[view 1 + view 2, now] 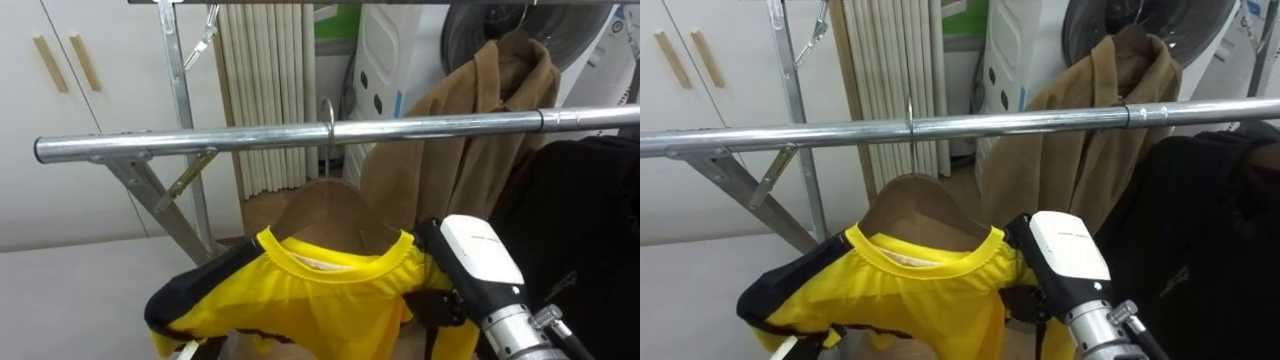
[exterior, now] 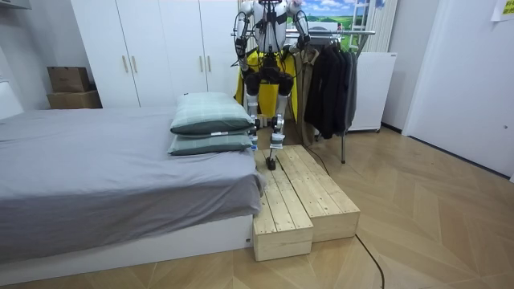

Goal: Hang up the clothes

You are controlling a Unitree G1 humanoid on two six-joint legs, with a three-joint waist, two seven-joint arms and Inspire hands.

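Nearest the lens in the left eye view is my right hand (image 1: 478, 255), its white back rising from the lower right. It sits against the right shoulder of the yellow shirt (image 1: 310, 300). Its far end is tucked behind the fabric, so I cannot tell whether it is clamped or loose. The shirt is on a wooden hanger (image 1: 335, 215), and the hanger's hook (image 1: 328, 115) looks looped over the steel rail (image 1: 200, 145). The hanger's long axis runs along the rail, broadside to me, not across it. A brown coat (image 1: 470, 140) and black garments (image 1: 590, 230) hang further to the right.

The right eye view shows the same layout. There a pale tip (image 1: 785, 347) pokes out under the shirt's black sleeve; I can't say whether it is hand or hanger.

In the room view I stand at the far end of a wooden platform (image 2: 309, 201) beside the bed (image 2: 96, 185), facing the rail. My left hand (image 2: 240, 18) is raised on the room view's left, too small to read.

My judgement is that the hanging is nearly done. The shirt lies directly to the left of my right hand, which is the nearer one. Letting go should let the hanger swing crosswise toward the coat.
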